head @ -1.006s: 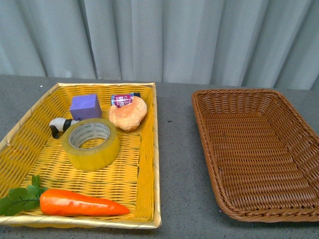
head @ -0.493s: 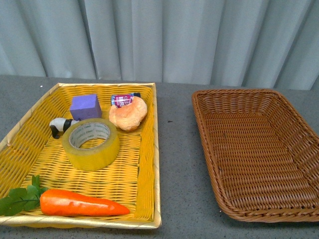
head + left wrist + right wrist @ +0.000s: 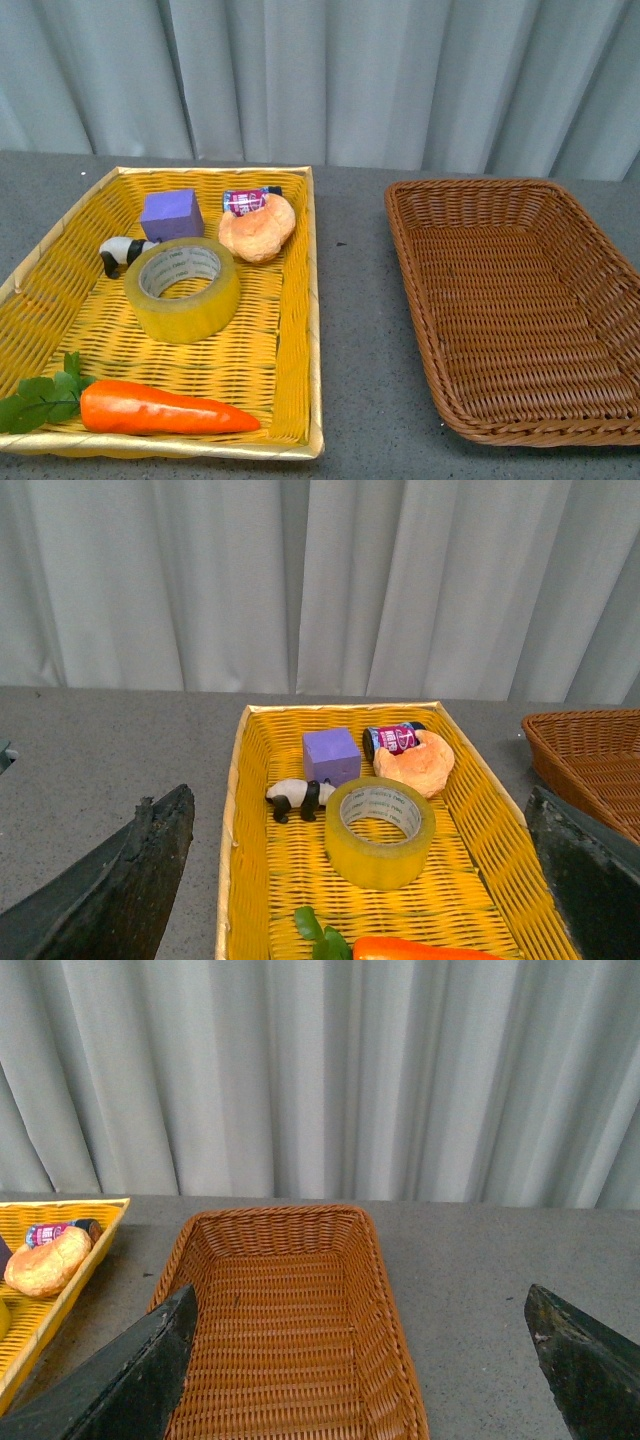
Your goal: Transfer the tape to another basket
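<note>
The tape [image 3: 182,288], a wide yellowish roll with a white printed core, lies flat in the middle of the bright yellow basket [image 3: 300,330] on the left; it also shows in the left wrist view [image 3: 381,831]. The dark brown wicker basket [image 3: 420,300] stands on the right with nothing in it, and shows in the right wrist view [image 3: 390,1320]. Neither arm shows in the front view. My left gripper [image 3: 365,900] is open, back from and above the tape. My right gripper [image 3: 365,1380] is open, back from and higher than the brown basket's near end.
The yellow basket also holds a purple cube [image 3: 171,214], a small can [image 3: 245,200], a bread roll [image 3: 258,228], a panda figure [image 3: 122,253] touching the tape, and a carrot [image 3: 160,408] at the front. Grey tabletop [image 3: 350,300] separates the baskets. A curtain hangs behind.
</note>
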You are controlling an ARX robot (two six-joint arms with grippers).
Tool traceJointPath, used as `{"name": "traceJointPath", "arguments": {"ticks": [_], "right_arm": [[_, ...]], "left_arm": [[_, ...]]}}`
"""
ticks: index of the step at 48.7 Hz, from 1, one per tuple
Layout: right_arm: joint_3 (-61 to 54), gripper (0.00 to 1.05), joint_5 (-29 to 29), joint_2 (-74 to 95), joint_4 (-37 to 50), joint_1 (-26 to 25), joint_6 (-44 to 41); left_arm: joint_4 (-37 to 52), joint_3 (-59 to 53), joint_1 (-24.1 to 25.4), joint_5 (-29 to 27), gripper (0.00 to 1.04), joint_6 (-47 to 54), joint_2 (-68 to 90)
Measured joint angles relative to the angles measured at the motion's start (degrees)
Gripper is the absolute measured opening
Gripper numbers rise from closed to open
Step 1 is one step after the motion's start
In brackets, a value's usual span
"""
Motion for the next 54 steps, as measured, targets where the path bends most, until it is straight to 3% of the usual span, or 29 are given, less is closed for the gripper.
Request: {"name": "traceJointPath", "arguments": {"ticks": [44,48,54], "right_arm": [[0.02,0.96,0.00,0.00,0.00,0.00,0.00],[0.02,0.96,0.00,0.00,0.00,0.00,0.00],[0.00,0.96,-0.02,-0.04,0.00,0.00,0.00]], "left_arm": [[0.00,0.02,0.00,-0.02,0.98,0.00,0.00],[-3.13,1.27,-2.19,-6.10,0.98,-3.17,3.85],[4.81,2.43,-5.38,-6.67,0.98,-6.56,15.61]]}}
